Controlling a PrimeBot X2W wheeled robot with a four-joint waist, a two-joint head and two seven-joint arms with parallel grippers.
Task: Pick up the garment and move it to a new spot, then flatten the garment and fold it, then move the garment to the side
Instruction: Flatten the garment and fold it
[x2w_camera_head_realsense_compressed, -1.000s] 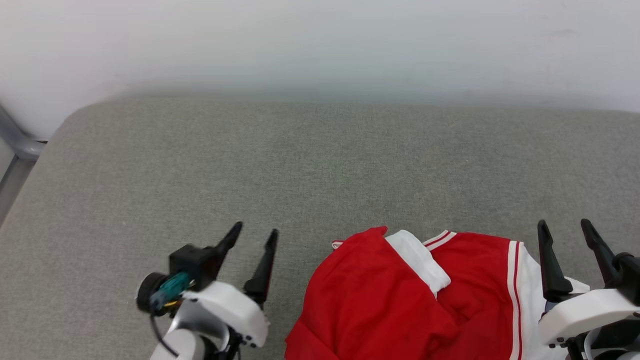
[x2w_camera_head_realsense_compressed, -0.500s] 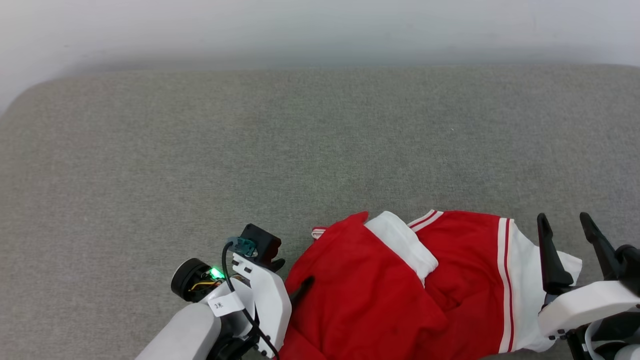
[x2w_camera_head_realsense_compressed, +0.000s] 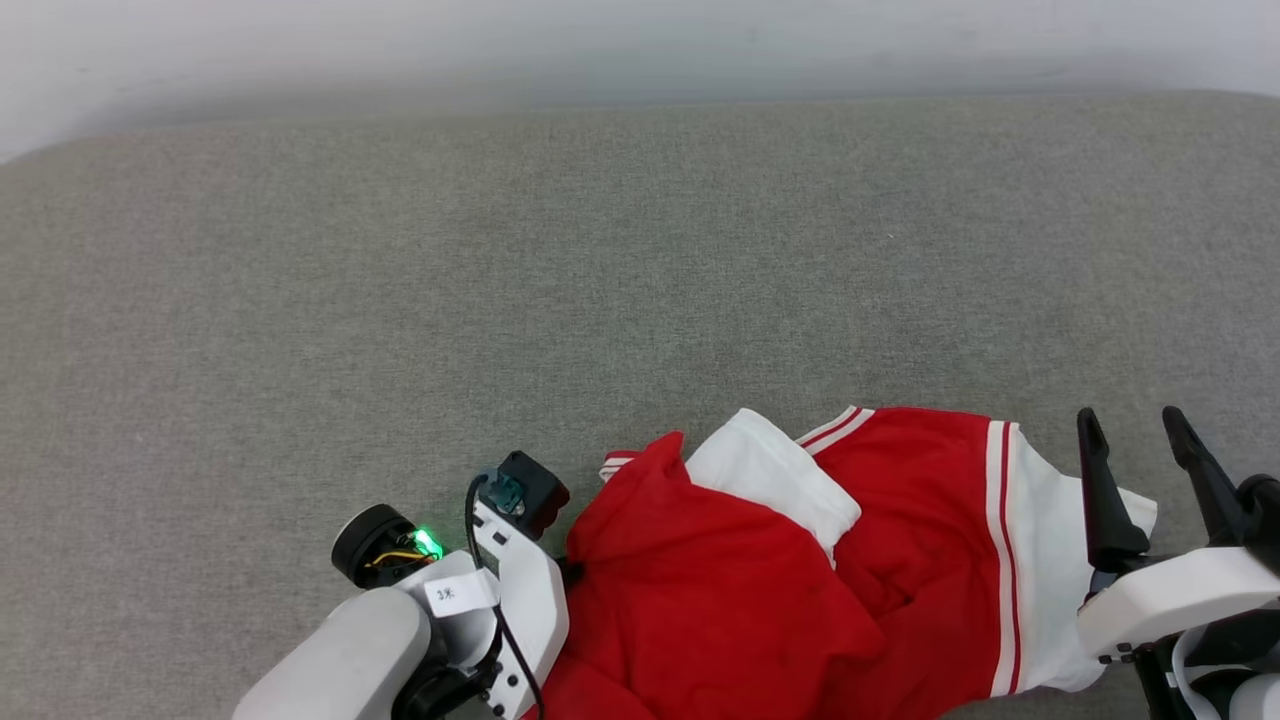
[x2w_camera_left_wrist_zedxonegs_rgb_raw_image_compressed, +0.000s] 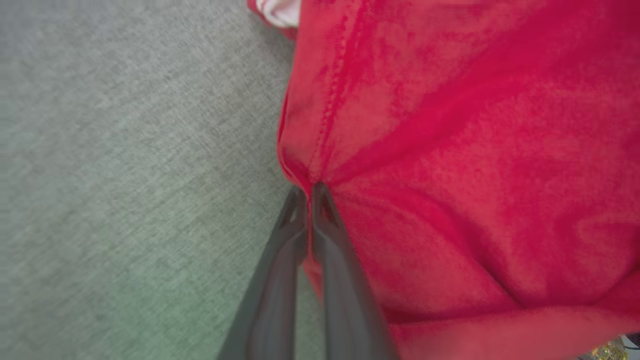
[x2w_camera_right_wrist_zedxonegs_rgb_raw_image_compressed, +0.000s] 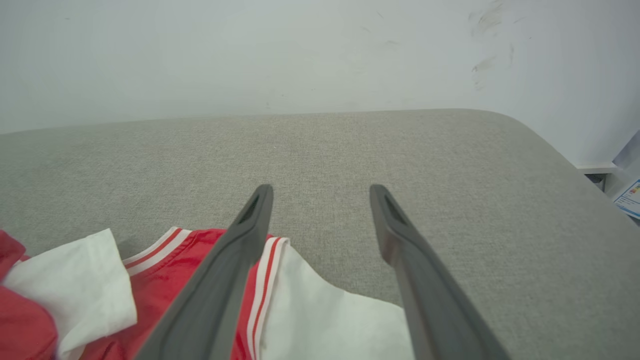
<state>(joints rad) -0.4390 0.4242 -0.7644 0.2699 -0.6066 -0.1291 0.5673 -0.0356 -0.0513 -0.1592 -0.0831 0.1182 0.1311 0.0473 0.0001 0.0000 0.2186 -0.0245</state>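
Your left gripper (x2w_camera_left_wrist_zedxonegs_rgb_raw_image_compressed: 310, 192) is pinching the garment (x2w_camera_left_wrist_zedxonegs_rgb_raw_image_compressed: 450, 150) at its red edge. In the left wrist view the two dark fingers (x2w_camera_left_wrist_zedxonegs_rgb_raw_image_compressed: 280, 280) are pressing together with a fold of red cloth caught at their tips, and creases are fanning out from that spot. In the head view that arm is lying low at the bottom left, its white wrist housing (x2w_camera_head_realsense_compressed: 520, 590) touching the left border of the garment (x2w_camera_head_realsense_compressed: 700, 600) and a green light (x2w_camera_head_realsense_compressed: 430, 545) glowing beside it.

The garment is lying crumpled on the grey fabric surface (x2w_camera_head_realsense_compressed: 400, 300), at the near edge, right of centre in the head view. A white sleeve (x2w_camera_head_realsense_compressed: 770, 480) is folding over the red body. A red-and-white stripe trim (x2w_camera_head_realsense_compressed: 1000, 550) is running down the right side, with more white cloth beyond it.

Your right gripper (x2w_camera_head_realsense_compressed: 1130, 420) is hovering at the lower right, fingers spread wide and holding nothing. In the right wrist view one finger (x2w_camera_right_wrist_zedxonegs_rgb_raw_image_compressed: 220, 280) is crossing over the striped part of the garment (x2w_camera_right_wrist_zedxonegs_rgb_raw_image_compressed: 180, 260) and the other over bare grey surface. Neither is touching. A pale wall (x2w_camera_right_wrist_zedxonegs_rgb_raw_image_compressed: 250, 50) is rising behind the surface.
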